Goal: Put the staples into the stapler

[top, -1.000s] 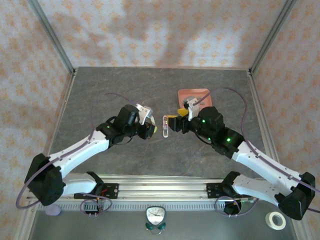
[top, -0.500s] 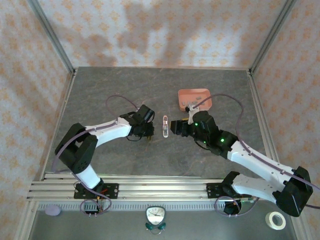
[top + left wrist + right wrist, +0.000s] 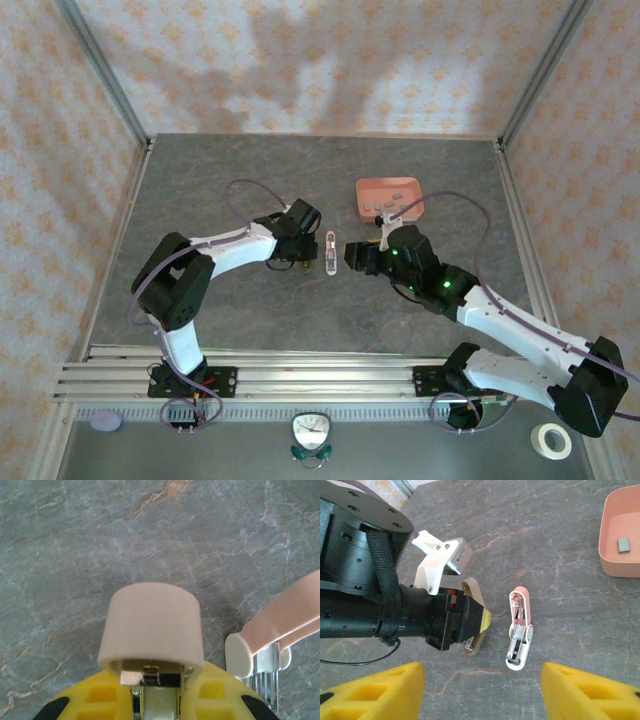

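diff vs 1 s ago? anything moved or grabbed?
Left arm swung its elbow up and inward; left tool, shut, edged toward the stapler. Right tool, open, eased back slightly, uncovering the tray. No visible grab or release. Stapler, tray and staples stayed put.

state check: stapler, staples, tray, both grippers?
stapler: open, lid swung up, lying between the grippers, ungripped.
staples: loose in the tray, not loaded.
tray: upright, beyond the right gripper.
left gripper: shut, beside the stapler.
right gripper: open, holding nothing, pointing at the stapler.
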